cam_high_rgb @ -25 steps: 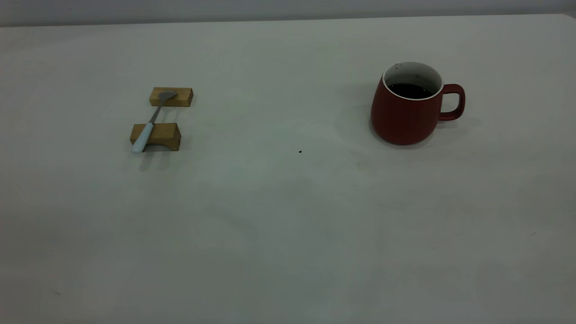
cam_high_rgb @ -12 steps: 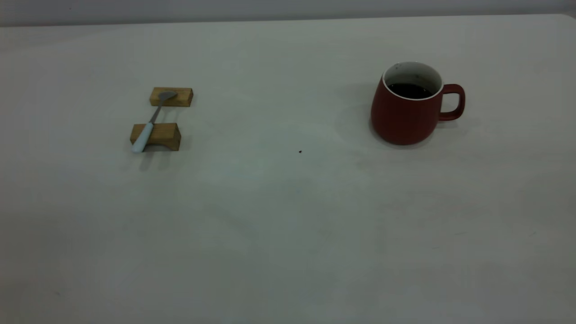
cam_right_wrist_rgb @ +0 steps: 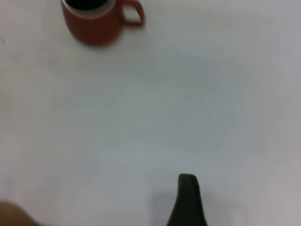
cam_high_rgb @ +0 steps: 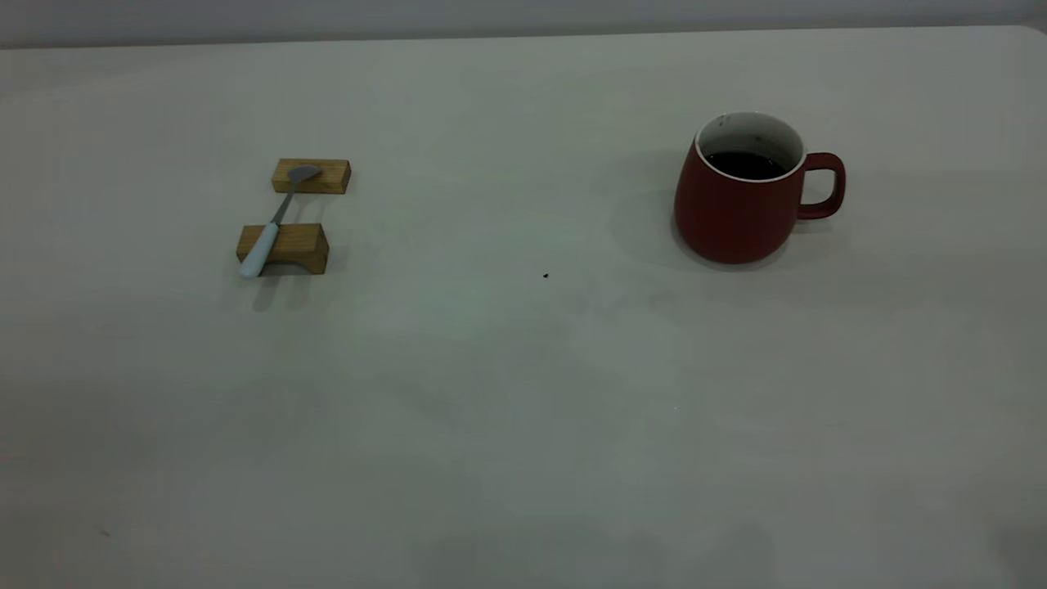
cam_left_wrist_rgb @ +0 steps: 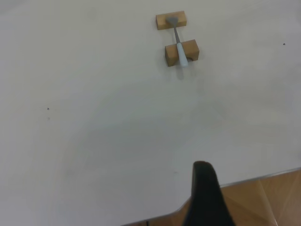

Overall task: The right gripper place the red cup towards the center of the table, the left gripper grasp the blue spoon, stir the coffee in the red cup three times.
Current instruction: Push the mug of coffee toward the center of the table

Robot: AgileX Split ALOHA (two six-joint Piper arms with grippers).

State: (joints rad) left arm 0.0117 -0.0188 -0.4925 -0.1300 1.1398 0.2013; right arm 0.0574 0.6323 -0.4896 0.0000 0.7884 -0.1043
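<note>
Two tan wooden blocks [cam_high_rgb: 294,213] carry the small blue spoon with its pale handle and grey metal bowl [cam_high_rgb: 274,221], bridged across them, far ahead of the left gripper [cam_left_wrist_rgb: 203,197]. Only one dark finger of it shows in its wrist view, so I cannot tell how its fingers stand.

The rounded dark-red ceramic cup [cam_high_rgb: 740,196] stands upright well ahead of the right gripper [cam_right_wrist_rgb: 187,200], loop handle on the side away from the spoon; again one finger shows, state unclear.

Neither step looks begun. Moving the cup comes first: I would grip it firmly, then carry it level and slowly across the off-white table [cam_high_rgb: 523,393], since the near-black coffee [cam_high_rgb: 743,166] fills it partway and could slop.
</note>
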